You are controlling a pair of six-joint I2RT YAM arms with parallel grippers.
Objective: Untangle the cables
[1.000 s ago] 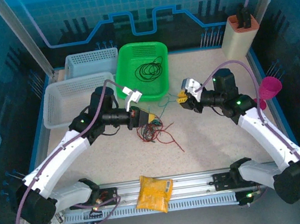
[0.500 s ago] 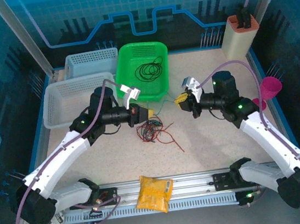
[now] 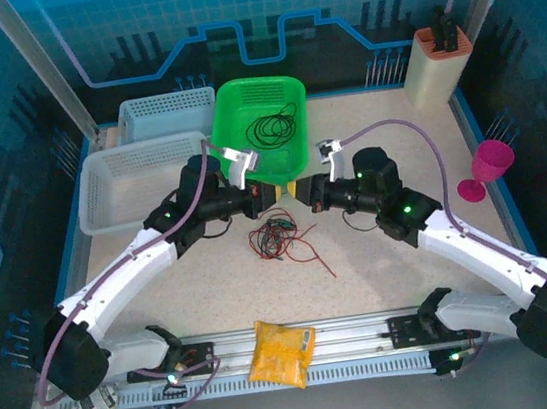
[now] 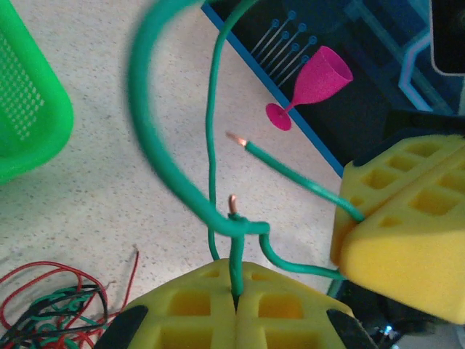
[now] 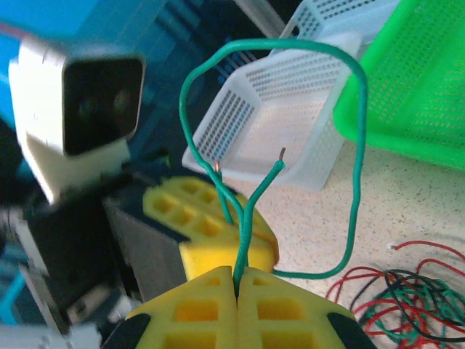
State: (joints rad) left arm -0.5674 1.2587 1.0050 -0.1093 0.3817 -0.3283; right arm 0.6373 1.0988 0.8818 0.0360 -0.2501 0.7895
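Beyond the tangle [image 3: 276, 236], left claw [image 4: 236, 305] and right claw [image 5: 237, 280] meet, pinching green cable [image 5: 356, 182].

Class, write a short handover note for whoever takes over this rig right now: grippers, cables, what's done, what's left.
Left gripper: shut on the thin green wire.
Right gripper: shut on it too, close by, in front of the green plastic basket.
Done: a black cable lies coiled in that basket.
To do: the knotted red, green and black wires on the table.
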